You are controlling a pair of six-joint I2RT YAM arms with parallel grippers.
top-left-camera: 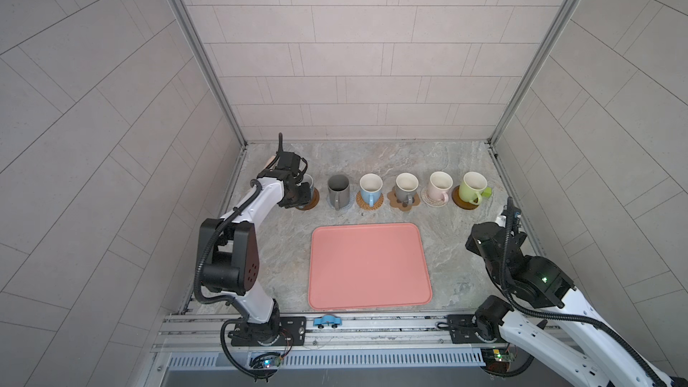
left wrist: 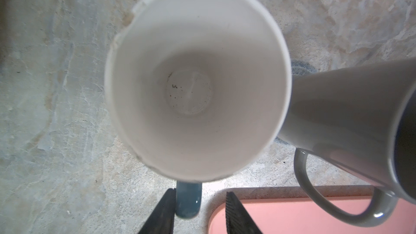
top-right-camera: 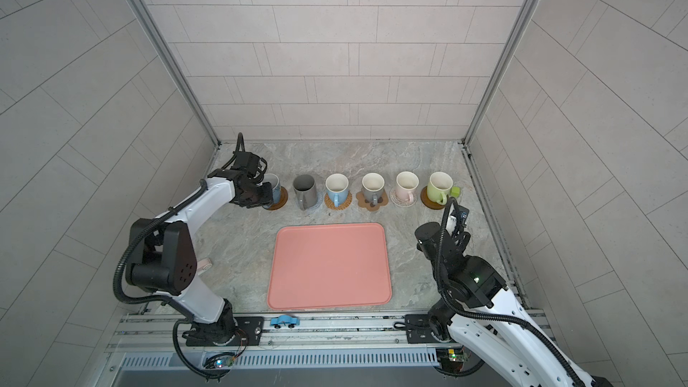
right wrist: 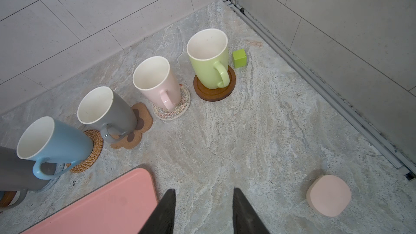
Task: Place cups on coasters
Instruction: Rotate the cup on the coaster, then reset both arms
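Blue handle of the pale mug points near, lying between the parted, unclenched jaws of my left gripper; my right gripper hangs empty, released

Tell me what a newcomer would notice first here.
A large pink tray lies bare mid-table. Behind it stands a row of mugs on coasters, from the green mug at one end to the blue-handled mug at the other, where the left tool straddles its handle.
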